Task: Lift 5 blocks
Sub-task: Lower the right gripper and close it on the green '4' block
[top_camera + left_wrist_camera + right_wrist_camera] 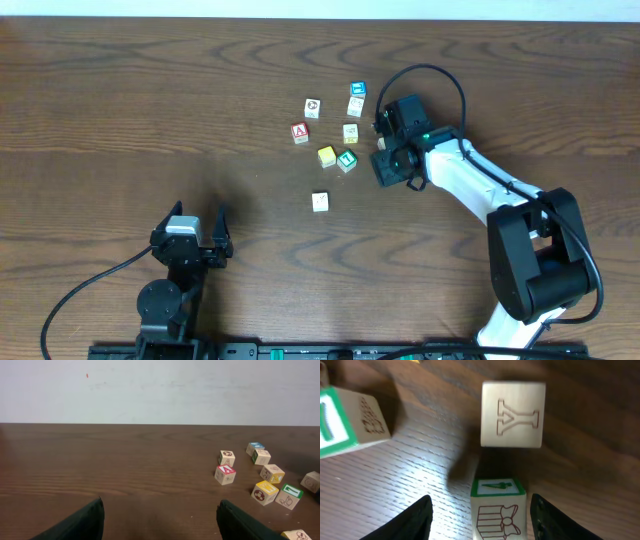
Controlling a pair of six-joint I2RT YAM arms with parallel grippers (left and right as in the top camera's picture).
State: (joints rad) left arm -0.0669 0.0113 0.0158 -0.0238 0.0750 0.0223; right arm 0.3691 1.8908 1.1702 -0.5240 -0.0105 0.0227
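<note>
My right claw (481, 512), jaws apart, straddles the green-trimmed block (498, 510) off-centre; closing may skid it into the Y block (513, 414).

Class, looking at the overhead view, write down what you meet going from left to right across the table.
left gripper → red A cube → yellow cube → green T cube → right gripper

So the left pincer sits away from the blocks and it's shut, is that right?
Not quite. The left pincer does sit away from the blocks, but it's open, not shut. The left wrist view shows its fingers spread wide with only bare table between them.
</note>
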